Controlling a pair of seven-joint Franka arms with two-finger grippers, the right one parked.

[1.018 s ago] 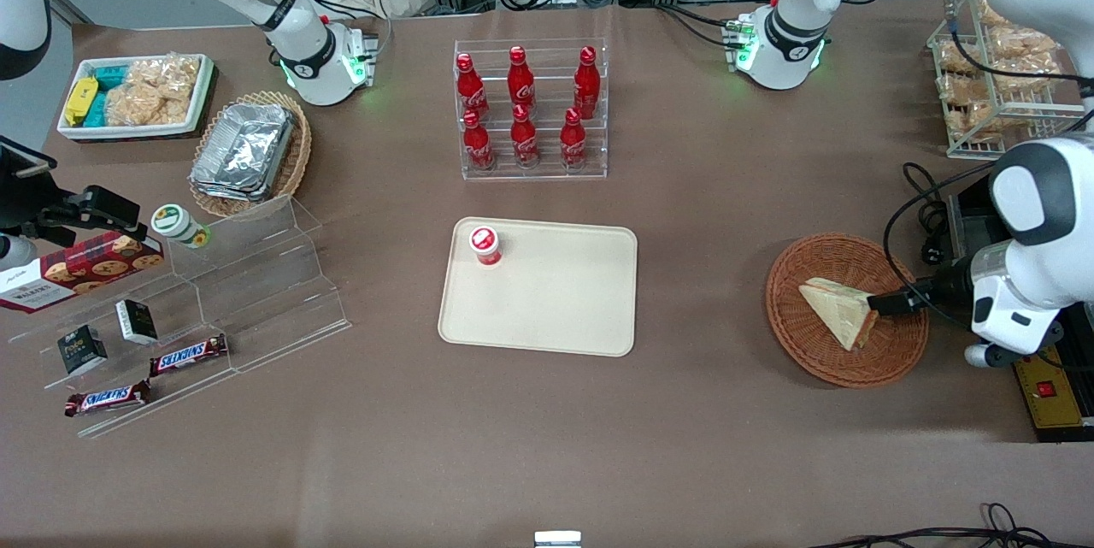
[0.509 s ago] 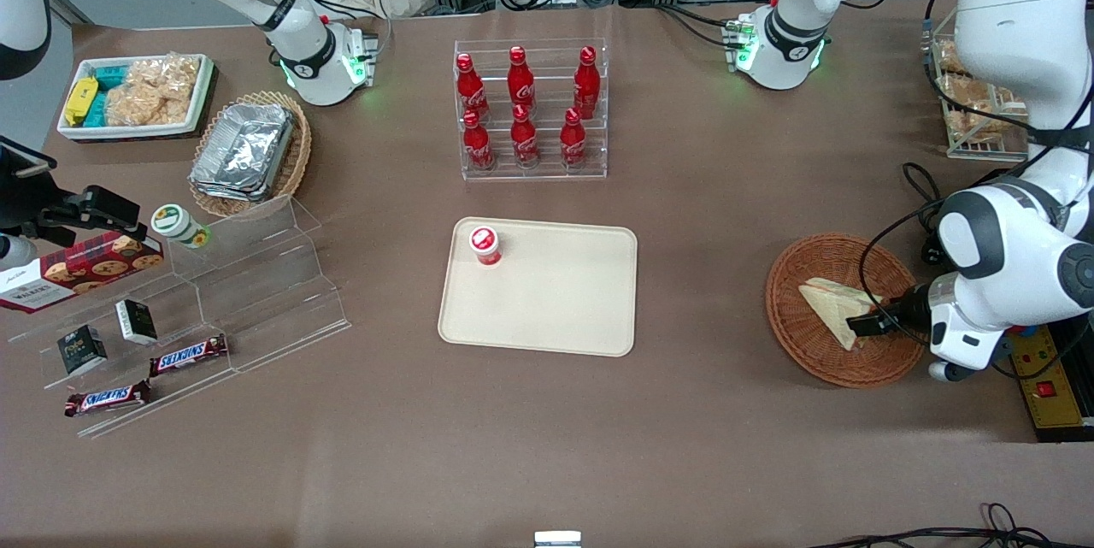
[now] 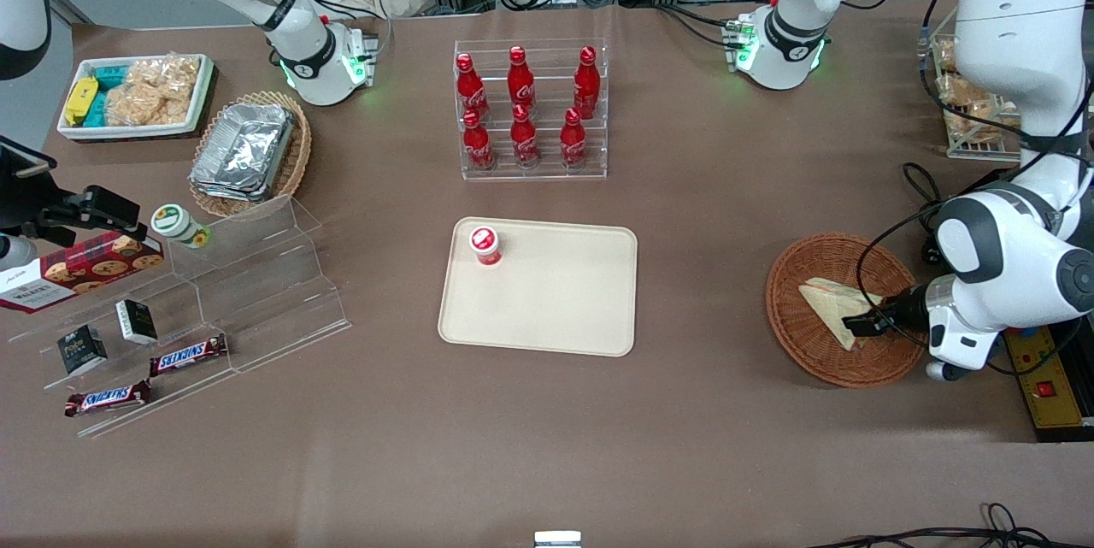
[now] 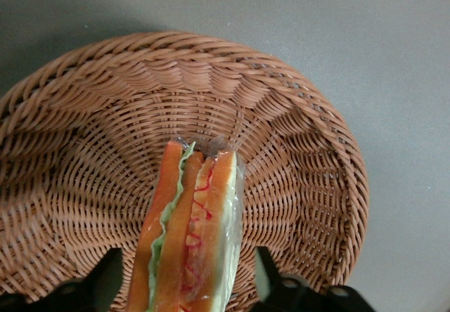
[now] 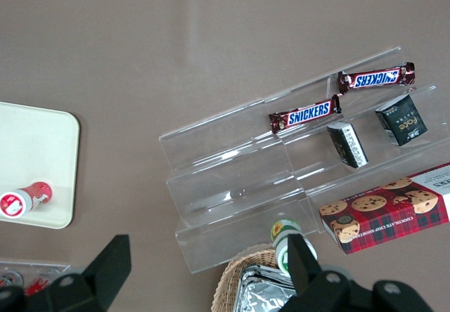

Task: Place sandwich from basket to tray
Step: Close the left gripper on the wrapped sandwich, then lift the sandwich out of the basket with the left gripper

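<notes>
Fingers (image 4: pixel 278 273) straddle sandwich (image 4: pixel 191 231) lying in basket (image 4: pixel 295 150), gripper (image 3: pixel 861 325) spread.

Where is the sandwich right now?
The sandwich lies in the round wicker basket at the working arm's end of the table, well away from the tray. The tool is down at its cut edge, one finger on each side.

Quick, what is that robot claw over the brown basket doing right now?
Left arm's tool: open, fingers either side of the clear-wrapped triangular sandwich in the round reddish-brown wicker basket, not yet clamped.
</notes>
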